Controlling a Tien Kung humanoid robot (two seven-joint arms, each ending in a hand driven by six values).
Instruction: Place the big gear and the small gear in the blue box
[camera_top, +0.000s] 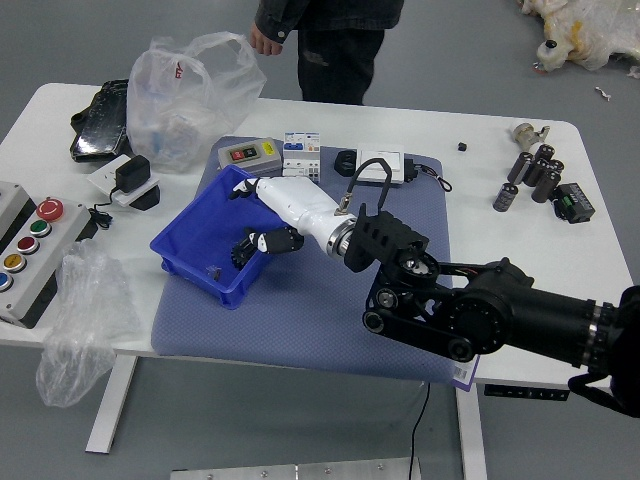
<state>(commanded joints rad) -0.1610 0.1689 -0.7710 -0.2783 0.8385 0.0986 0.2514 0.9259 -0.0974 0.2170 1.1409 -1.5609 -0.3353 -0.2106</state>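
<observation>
Fingers (245, 188) apart, unloaded; black-and-white right hand (300, 206) over blue plastic box (200, 236); big black gear (241, 253) and small dark gear (213, 272) inside.

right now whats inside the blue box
The blue box holds the big gear and the small gear. The right hand covers part of the big gear and hides some of the floor.
</observation>
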